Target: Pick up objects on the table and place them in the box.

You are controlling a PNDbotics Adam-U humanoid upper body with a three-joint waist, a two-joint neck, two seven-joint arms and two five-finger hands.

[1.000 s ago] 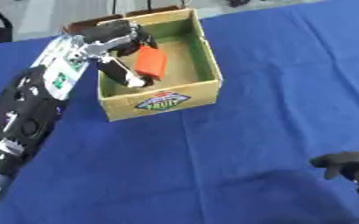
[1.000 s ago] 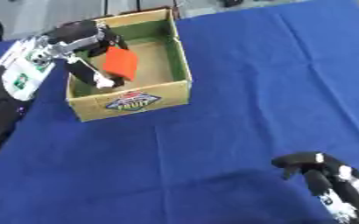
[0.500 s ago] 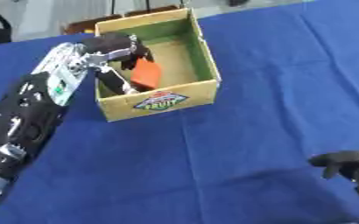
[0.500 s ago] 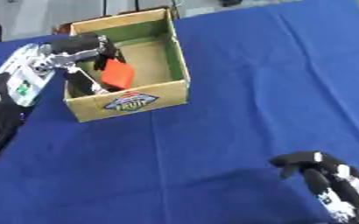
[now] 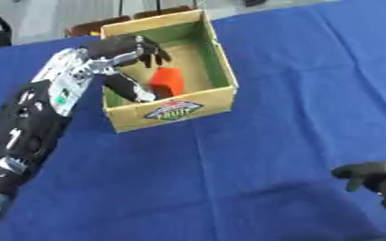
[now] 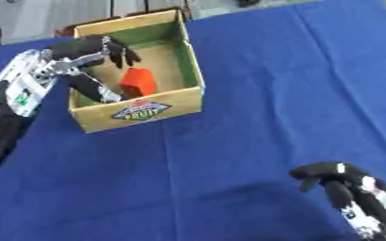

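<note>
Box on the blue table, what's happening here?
The robot's left hand is over the open cardboard box, fingers relaxed and holding nothing. An orange block lies inside the box. The right hand sits idle near the lower right corner, over the blue tablecloth. No other loose objects show on the cloth.

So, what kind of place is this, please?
Probably a robot test or demonstration table rather than a home: a blue cloth covers it, a printed cardboard box holds an orange object, and chair backs stand behind.
</note>
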